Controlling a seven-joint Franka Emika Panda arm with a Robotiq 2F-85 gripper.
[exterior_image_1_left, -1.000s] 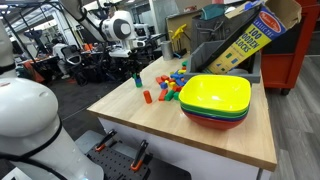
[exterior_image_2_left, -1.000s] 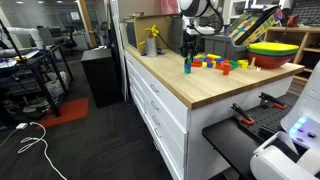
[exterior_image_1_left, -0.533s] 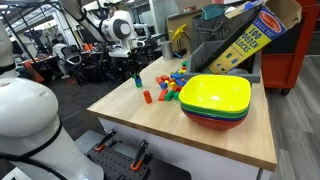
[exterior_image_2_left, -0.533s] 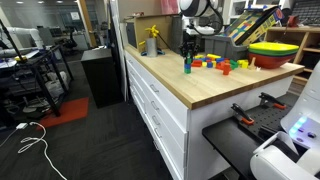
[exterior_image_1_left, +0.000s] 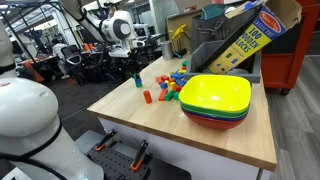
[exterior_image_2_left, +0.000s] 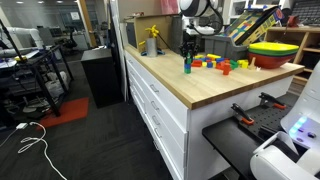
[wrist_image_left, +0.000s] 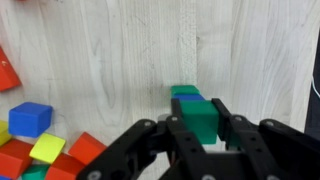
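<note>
My gripper (wrist_image_left: 200, 110) is shut on a green block (wrist_image_left: 203, 125), fingers pressed on its two sides. This block tops a small stack, with a blue block (wrist_image_left: 190, 99) and another green block (wrist_image_left: 183, 90) showing under it on the wooden table (wrist_image_left: 110, 50). In both exterior views the gripper (exterior_image_1_left: 135, 68) (exterior_image_2_left: 187, 52) points straight down at the stack (exterior_image_1_left: 136, 80) (exterior_image_2_left: 187, 66), near the table's side edge. Whether the held block rests on the stack or hangs just above it I cannot tell.
A pile of coloured blocks (exterior_image_1_left: 170, 88) (exterior_image_2_left: 215, 64) lies beside the stack; blue (wrist_image_left: 30, 118), yellow (wrist_image_left: 47, 148) and red (wrist_image_left: 8, 72) ones show in the wrist view. A lone red block (exterior_image_1_left: 146, 97) stands apart. Stacked bowls (exterior_image_1_left: 215, 100) and a tilted cardboard box (exterior_image_1_left: 245, 35) sit beyond.
</note>
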